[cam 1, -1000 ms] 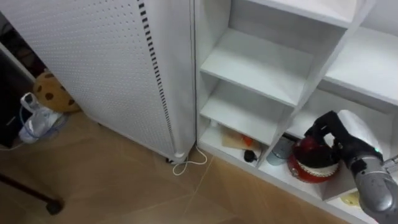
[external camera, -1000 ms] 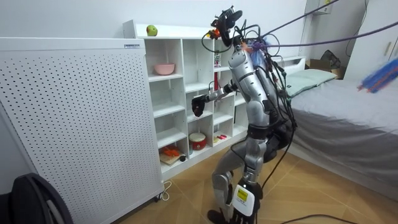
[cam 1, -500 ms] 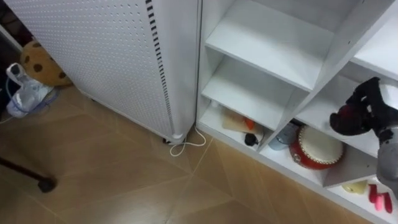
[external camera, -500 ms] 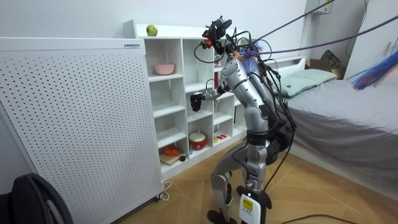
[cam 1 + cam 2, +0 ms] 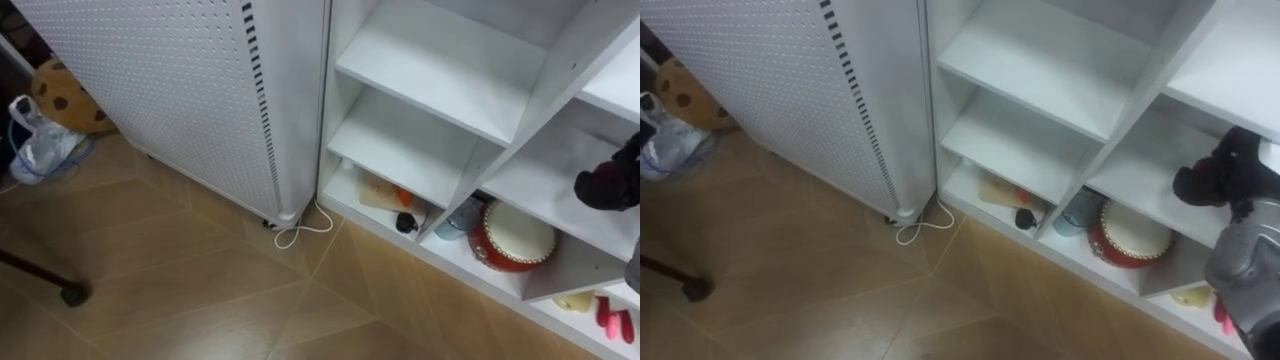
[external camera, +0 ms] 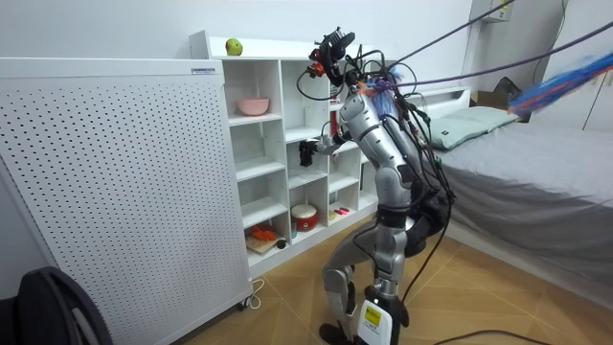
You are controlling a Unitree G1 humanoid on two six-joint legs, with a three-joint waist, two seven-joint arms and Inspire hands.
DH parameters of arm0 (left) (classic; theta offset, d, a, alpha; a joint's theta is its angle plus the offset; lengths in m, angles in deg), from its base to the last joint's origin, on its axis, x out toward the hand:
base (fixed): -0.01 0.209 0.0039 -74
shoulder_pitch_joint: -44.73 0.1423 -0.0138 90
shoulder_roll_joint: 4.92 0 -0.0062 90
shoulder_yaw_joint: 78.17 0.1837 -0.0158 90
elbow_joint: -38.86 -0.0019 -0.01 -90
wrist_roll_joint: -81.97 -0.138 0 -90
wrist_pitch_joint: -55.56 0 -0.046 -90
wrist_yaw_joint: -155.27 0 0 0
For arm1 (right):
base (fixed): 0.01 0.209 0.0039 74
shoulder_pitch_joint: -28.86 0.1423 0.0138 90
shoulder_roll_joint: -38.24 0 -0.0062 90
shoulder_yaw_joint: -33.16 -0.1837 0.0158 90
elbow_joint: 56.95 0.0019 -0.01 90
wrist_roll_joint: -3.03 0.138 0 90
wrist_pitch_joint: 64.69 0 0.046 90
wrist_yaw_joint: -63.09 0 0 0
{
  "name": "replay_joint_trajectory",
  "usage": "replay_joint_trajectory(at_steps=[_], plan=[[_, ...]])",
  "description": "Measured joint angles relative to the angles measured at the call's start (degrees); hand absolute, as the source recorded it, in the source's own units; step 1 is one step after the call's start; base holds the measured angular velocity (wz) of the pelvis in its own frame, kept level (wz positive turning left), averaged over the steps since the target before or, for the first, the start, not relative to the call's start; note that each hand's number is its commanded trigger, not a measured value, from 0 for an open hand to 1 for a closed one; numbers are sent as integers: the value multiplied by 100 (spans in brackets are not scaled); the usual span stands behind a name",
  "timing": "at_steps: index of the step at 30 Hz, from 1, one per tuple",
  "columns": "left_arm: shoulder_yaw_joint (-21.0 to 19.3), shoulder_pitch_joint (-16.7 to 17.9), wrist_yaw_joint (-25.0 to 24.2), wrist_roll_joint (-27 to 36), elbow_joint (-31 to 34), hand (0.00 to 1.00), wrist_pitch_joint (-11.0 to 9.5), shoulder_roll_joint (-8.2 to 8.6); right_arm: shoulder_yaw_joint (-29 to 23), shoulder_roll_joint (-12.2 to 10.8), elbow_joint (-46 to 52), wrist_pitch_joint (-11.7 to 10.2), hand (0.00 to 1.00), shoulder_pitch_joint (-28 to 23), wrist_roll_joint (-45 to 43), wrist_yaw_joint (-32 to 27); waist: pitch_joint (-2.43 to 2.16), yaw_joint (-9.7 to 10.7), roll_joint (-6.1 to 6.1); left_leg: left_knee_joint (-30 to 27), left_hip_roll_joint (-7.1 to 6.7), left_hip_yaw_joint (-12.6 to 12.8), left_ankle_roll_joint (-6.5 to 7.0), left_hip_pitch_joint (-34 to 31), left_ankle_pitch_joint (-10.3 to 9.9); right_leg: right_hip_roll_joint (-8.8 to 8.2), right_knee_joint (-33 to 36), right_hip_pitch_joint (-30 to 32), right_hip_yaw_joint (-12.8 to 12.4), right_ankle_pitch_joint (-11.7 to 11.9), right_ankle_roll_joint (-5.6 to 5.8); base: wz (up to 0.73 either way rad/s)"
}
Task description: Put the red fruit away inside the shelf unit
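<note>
My right hand (image 5: 608, 186) (image 5: 1222, 176) comes in from the right, in front of the white closet's (image 5: 430, 70) middle shelf, just above the compartment with a red drum (image 5: 512, 238). Its dark fingers are curled round something dark reddish and round, mostly hidden. In the room view this hand (image 6: 307, 151) is stretched out to the closet (image 6: 287, 144), and I stand close before it, leaning in. A green apple (image 6: 233, 46) lies on the closet's top.
A white perforated panel (image 5: 180, 90) stands left of the closet, with a white cord (image 5: 300, 230) on the wooden floor at its foot. The bottom shelf holds small items and a black knob (image 5: 405, 222). A pink bowl (image 6: 254, 105) sits higher up. A bed (image 6: 536, 163) lies behind me.
The view has shifted as I leaned towards the closet. My right hand stayed at about the same height and moved right.
</note>
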State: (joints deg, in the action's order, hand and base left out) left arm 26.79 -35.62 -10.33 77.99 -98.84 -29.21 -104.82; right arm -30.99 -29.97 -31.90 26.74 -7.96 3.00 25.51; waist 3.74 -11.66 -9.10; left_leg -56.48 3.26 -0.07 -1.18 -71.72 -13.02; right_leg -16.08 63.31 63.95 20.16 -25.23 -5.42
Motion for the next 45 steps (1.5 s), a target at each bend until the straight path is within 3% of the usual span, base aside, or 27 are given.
replay_joint_trajectory(at_steps=[3, 5, 17, 27, 32, 38, 40, 44, 45], plan=[[-2, 19, 63, 5, 4, 0, 73, -7, 2, -1, -30, 18, 0, -3, 181, -40, 0, -26, 1, -107, -15, 6, 2, -5, -57, -23, 106, 10, -39, -54, 19, 2], [-1, 20, 114, 5, 7, 0, 82, -8, 2, 0, -88, 46, 0, -2, 234, -133, 0, -33, 1, -114, -101, 5, 5, -4, -59, -82, 161, 15, -36, -82, 17, 9], [0, 181, 178, 142, 7, 0, 106, -35, 1, 0, -176, 57, 0, -2, 540, -360, -4, -154, 9, -209, -95, 3, 16, -17, -108, -84, 219, 19, -46, -104, 19, 0], [-26, 198, 176, 232, 92, 0, 105, -52, -14, 128, -170, 52, 0, -2, 650, -656, -42, -263, 211, -259, -109, 32, 53, -38, -159, -154, 263, 26, -51, -156, 72, 1], [-27, 238, 130, 345, 85, 0, 86, -90, -10, 132, -103, 52, 0, -56, 644, -666, -45, -286, 227, -211, -141, 90, 64, 78, -167, -142, 255, -35, -124, -159, 88, 0], [3, 314, 58, 494, 74, 0, -41, -111, -1, 132, 89, 23, 0, -388, 597, -506, -26, -295, 306, -89, -158, 133, 62, 417, -182, -167, 167, -339, -135, -180, 110, 0], [97, 333, -48, 657, -41, 0, -75, -107, 2, 130, 379, 3, 0, -790, 366, -246, -19, -353, 399, -14, -79, 142, 59, 718, -231, -55, -12, -670, -128, -164, 147, -12], [73, 342, -166, 800, -294, 0, -80, -26, -16, 133, 1025, -18, 0, -1531, -473, 192, -32, -399, 447, 225, -59, 227, 41, 1242, -280, -29, -254, -1133, -152, -160, 181, -13], [77, 339, -189, 797, -302, 0, -84, 6, -11, 132, 1249, -56, 0, -1833, -782, 363, -39, -436, 468, 308, -3, 236, 39, 1396, -280, 65, -382, -1288, -167, -136, 216, -12]])
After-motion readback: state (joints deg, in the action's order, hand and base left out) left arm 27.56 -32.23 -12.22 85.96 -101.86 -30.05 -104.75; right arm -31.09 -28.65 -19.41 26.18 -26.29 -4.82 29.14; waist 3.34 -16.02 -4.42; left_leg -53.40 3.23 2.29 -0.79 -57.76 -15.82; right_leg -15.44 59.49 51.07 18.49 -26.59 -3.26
